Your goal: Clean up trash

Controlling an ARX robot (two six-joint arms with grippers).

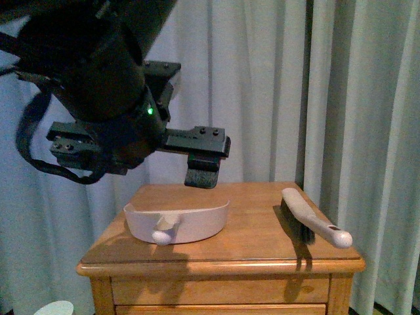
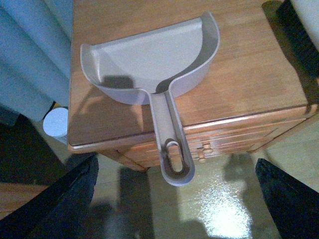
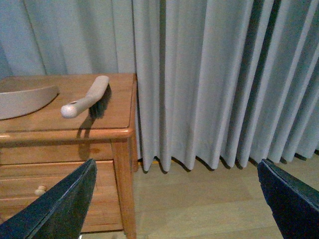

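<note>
No sight of the small crumpled white wad of paper in any of the three views, so impossible to say where lies. Judging from such material: probably very light, soft, easy to squash, not fragile and not slippery, but easy to push away by a small touch. Better to pinch across the middle with a gentle closing, or to sweep into the beige plastic dustpan (image 1: 197,223) with the beige hand brush with dark bristles (image 1: 314,220).

On the top of the wooden bedside cabinet (image 1: 256,230), seen from the front: dustpan at about 9 o'clock, handle pointing to 6 o'clock and reaching past the front edge; brush at about 3 o'clock, well apart from the dustpan. Both stiff and light by appearance; for the dustpan, best to take hold at the long handle.

As for the left gripper (image 2: 175,162): hovers above the dustpan handle, looking down, fingers (image 2: 70,199) spread wide, holding nothing, touching nothing. In the front view, fills the 10 o'clock part as a dark bulk over the cabinet. As for the right gripper (image 3: 177,162): off the cabinet at its 3 o'clock side, facing the grey pleated curtain (image 3: 209,74), also spread wide and empty.
</note>
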